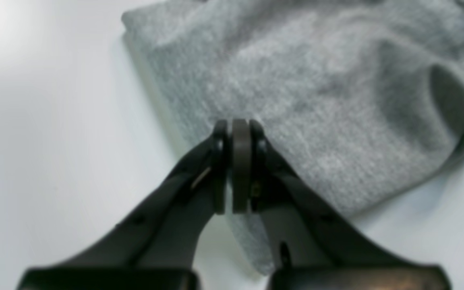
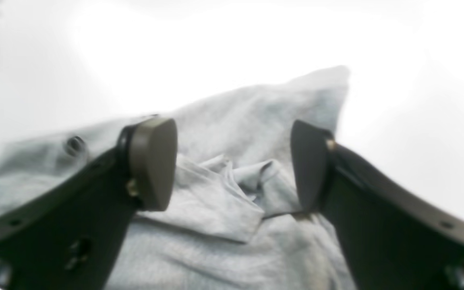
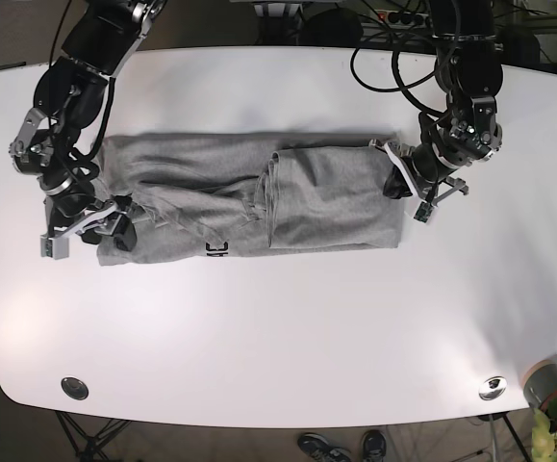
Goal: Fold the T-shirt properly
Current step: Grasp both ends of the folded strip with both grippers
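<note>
The heather-grey T-shirt [image 3: 249, 197] lies flat across the white table [image 3: 278, 337], with its right part folded over and black lettering [image 3: 217, 250] at the front edge. My left gripper [image 3: 393, 181] is at the shirt's right edge. In the left wrist view it [image 1: 240, 169] is shut, with the shirt [image 1: 296, 92] running under the fingertips and a thin pale strip between the pads. My right gripper [image 3: 114, 226] is at the shirt's left end. In the right wrist view it [image 2: 232, 165] is open, just above rumpled folds of the shirt [image 2: 232, 189].
Cables [image 3: 393, 58] trail over the table's back edge near the arm on the right. Two round metal fittings [image 3: 74, 388] [image 3: 493, 388] sit at the front corners. A grey pot with a plant [image 3: 550, 385] stands beyond the front right corner.
</note>
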### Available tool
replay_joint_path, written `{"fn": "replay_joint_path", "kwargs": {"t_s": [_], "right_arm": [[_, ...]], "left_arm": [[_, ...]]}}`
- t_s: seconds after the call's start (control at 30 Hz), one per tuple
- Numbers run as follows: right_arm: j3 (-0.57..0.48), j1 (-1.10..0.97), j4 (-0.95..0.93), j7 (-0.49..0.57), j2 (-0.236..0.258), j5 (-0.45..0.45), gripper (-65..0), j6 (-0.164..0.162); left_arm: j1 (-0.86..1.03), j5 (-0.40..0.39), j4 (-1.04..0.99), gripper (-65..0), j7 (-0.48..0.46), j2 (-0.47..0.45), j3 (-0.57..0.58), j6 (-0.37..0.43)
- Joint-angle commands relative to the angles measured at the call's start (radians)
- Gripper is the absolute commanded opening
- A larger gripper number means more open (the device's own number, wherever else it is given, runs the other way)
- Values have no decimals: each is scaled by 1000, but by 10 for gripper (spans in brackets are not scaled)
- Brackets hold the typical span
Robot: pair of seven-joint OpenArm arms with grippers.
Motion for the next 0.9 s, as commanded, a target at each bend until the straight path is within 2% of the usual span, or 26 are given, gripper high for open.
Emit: {"fn": "replay_joint_path", "kwargs": {"t_s": [0.0,0.1,0.27,0.43,0.63,0.73,0.87], "right_arm": [[41,30,-60,-6,53,110,-141,10],[95,32,-151,-12,114,187,-86,11],[108,38,-304,-6,185,279,-136,11],[104,50,-395,17,229,285,-135,11],[101,35,-424,20,223,285,-119,11],[62,30,-422,20,195,284,-122,11],[21,9,-421,31,171,258,-124,11]], "left_arm": [[-13,-15,-6,-650,-19,-8,1,-19],[-15,-13,-42,-650,-20,-11,1,-19],[-21,-21,-72,-650,-54,-49,7,-20],[12,-55,-8,-650,-59,-66,-1,-22],[38,-164,86,-650,-54,-66,-103,-22],[42,-217,118,-650,-54,-64,-133,-22],[44,-246,129,-650,-54,-64,-156,-22]]}}
